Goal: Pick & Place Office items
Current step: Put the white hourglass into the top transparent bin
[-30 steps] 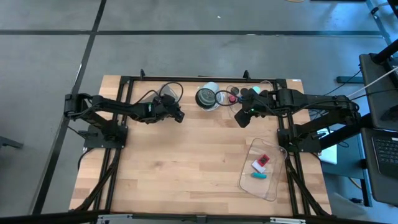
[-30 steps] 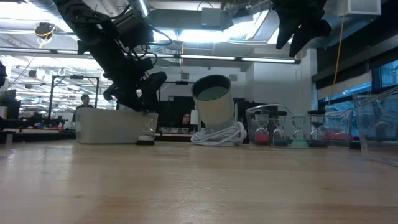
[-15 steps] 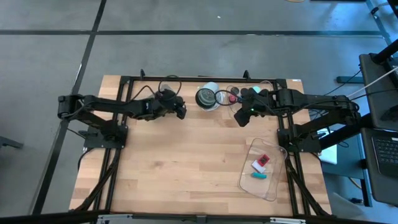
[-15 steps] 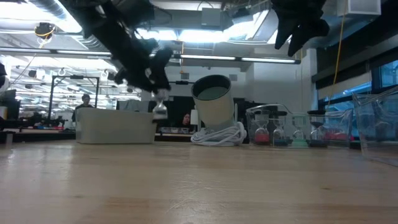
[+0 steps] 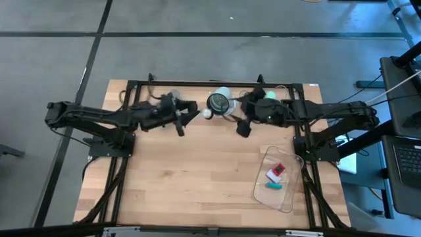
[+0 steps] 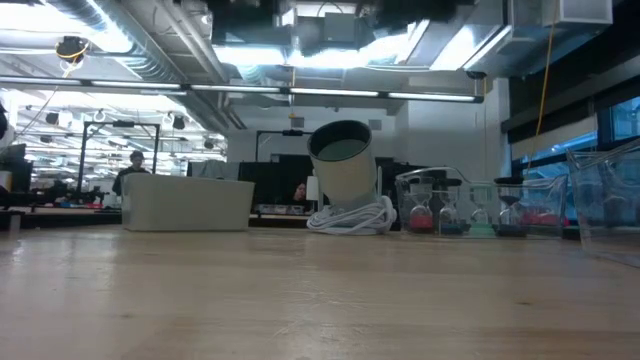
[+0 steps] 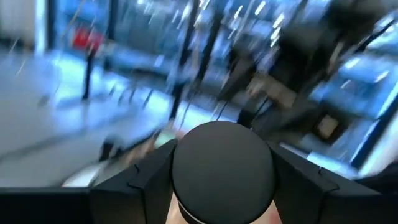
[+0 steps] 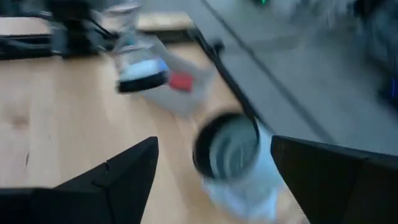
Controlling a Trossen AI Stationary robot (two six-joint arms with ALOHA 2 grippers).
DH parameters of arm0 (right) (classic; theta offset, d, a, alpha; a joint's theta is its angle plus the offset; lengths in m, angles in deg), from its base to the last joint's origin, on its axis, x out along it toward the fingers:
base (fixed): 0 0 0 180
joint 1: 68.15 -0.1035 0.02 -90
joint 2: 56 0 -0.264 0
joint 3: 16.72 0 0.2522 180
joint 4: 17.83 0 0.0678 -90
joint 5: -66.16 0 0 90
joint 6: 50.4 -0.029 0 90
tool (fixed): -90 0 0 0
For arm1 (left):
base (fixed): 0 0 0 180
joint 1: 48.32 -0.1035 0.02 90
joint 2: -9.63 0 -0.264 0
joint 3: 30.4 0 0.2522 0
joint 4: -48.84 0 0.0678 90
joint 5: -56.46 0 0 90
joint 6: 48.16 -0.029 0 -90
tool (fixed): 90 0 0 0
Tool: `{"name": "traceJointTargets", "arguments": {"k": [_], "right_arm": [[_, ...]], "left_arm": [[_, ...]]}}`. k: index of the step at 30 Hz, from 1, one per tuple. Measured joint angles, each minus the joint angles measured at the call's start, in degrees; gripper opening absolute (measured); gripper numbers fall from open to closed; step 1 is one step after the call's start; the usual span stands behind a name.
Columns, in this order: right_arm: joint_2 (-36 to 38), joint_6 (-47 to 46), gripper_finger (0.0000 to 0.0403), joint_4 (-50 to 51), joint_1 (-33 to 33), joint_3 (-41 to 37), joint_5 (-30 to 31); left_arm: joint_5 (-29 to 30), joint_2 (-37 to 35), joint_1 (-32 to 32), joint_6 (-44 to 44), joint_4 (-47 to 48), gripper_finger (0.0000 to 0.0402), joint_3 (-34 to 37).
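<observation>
Seen from above, both dark arms reach toward the far middle of the wooden table (image 5: pixel 197 171). The left gripper (image 5: pixel 182 118) hangs above the table near the far edge, its jaws closed on a round dark cap (image 7: pixel 222 171), which fills the left wrist view between the fingers (image 7: pixel 124 186). The right gripper (image 5: pixel 242 126) hangs just beside the white-and-black round object (image 5: pixel 220 103) at the far edge, its jaws spread wide with nothing between them; its wrist view looks down on that object past both fingers (image 8: pixel 118 177). Near the right corner lies a clear tray (image 5: pixel 276 197) holding a red block (image 5: pixel 279 168), a white block (image 5: pixel 273 176) and a teal block (image 5: pixel 273 185). From table height, the round object leans tilted on a coiled white cable (image 6: pixel 352 217), with a pale box (image 6: pixel 188 204) to one side and more small pieces in a clear tray (image 6: pixel 470 210) to the other. Both grippers just show at the top edge of that level view.
</observation>
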Motion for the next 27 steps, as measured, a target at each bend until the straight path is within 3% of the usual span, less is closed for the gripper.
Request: {"name": "traceJointTargets", "arguments": {"k": [6, 14, 20, 27], "right_arm": [[-2.4, 24.0, 0.0316, -15.9, -5.0, 0.0, -1.1], [-5.9, 40.3, 0.0316, -35.5, -7.3, 0.0, 1.4], [-7.4, 46.5, 0.0316, -44.4, -6.9, 0.0, -1.0], [-8.3, 46.7, 0.0316, -51.8, -5.5, 0.0, -8.9]], "left_arm": [[-0.6, -2.4, 4.5, -10.2, -14.1, 0.0214, 0.0], [-6.2, -2.3, 7.8, -18.5, -25.5, 0.0214, 0.0], [-8.5, -2.3, 8.0, -20.7, -30.4, 0.0214, 0.0], [-10.2, -2.3, 7.2, -20.7, -33.2, 0.0214, 0.0]]}}
